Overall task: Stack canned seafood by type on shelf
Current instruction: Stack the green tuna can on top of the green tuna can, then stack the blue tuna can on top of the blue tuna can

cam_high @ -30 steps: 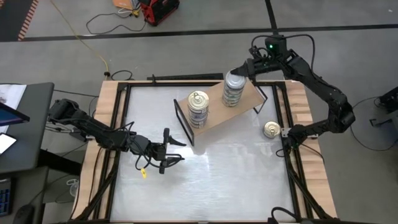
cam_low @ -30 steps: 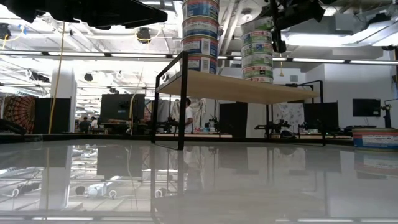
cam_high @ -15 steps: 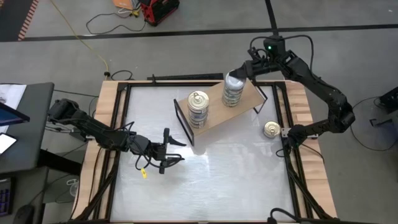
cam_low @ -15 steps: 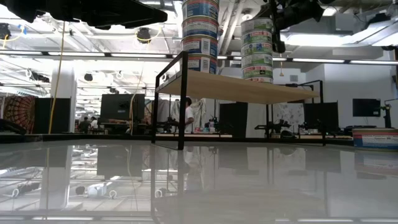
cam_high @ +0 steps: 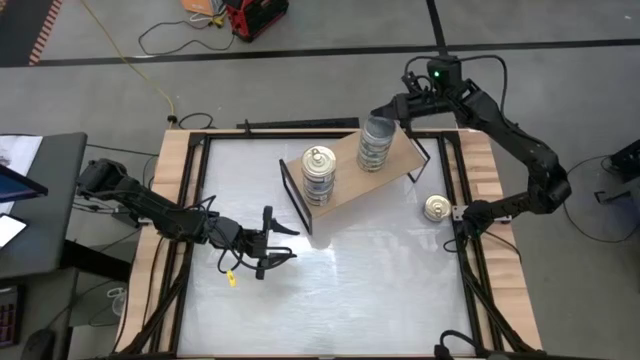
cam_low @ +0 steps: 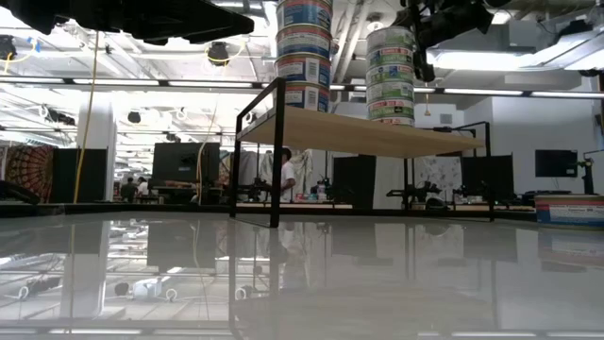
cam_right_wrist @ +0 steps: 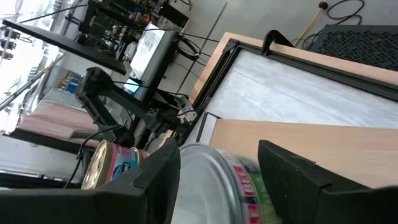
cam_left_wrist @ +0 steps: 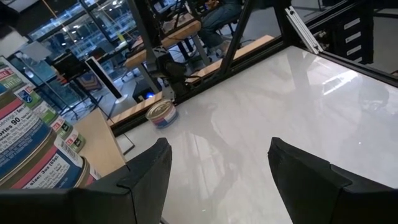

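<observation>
On shelf (cam_high: pixel 345 185): two tin stacks (cam_high: pixel 319 175); one loose tin (cam_high: pixel 436 208) on table.

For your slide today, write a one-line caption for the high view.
Two tin stacks on the shelf; right end effector open above one stack, one tin left on the table.

The shelf (cam_high: pixel 345 175) is seen as a light tan board on a thin black frame. The stack of tins (cam_high: pixel 318 176) near its left end is topped by a shiny gold-silver lid, with labels banded in blue, white and red. The stack of tins (cam_high: pixel 375 142) near the right end is topped in dull grey, its labels banded green and white. A lone tin (cam_high: pixel 436 208) with a gold lid is seen at the white table's (cam_high: pixel 340 290) right edge. Both arms are dark; a yellow tag (cam_high: pixel 230 280) is seen beside the left gripper (cam_high: pixel 283 243)
</observation>
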Robot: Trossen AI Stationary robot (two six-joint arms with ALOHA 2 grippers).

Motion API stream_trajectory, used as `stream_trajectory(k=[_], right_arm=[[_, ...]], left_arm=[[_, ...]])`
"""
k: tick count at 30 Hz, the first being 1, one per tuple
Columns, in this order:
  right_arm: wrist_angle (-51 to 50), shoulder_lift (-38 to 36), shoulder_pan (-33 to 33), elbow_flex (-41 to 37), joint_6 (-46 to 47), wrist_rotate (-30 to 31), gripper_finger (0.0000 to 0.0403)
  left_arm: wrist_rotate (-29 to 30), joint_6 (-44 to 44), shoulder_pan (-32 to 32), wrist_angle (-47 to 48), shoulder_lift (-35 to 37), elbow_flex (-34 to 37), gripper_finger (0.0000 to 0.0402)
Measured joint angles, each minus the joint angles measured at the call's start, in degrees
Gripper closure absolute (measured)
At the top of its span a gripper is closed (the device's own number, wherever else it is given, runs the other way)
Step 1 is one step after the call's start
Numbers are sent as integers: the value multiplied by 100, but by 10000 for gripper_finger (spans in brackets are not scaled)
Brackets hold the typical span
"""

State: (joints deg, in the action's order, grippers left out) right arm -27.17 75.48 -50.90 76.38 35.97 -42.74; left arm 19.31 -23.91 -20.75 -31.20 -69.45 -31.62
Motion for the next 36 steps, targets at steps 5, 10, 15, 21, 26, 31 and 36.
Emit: stream_trajectory(k=[5, 10, 15, 21, 26, 31, 36], right_arm=[[-9, -13, -60, 2, 0, -2, 163], [-236, -16, -188, 202, -182, -5, 163], [-721, -179, -482, 643, -647, 169, 163], [-1834, -718, -492, 767, -1507, 846, 163], [-2975, -1206, 175, 769, -2123, 2093, 163], [-3750, -1628, 1154, 769, -2151, 3171, 163], [-4180, -1768, 2461, 524, -1726, 4005, 163]], left_arm=[[2, -53, 0, -1, 2, 0, 145], [43, -176, 0, -2, 2, 0, 145], [24, -292, -111, 7, 28, 0, 145], [26, -593, -363, 47, 28, 0, 145], [-487, -363, -425, 28, 28, 0, 145], [-1483, 275, -310, 72, 240, 0, 145], [-2389, 1113, 87, 574, 885, 0, 145]])
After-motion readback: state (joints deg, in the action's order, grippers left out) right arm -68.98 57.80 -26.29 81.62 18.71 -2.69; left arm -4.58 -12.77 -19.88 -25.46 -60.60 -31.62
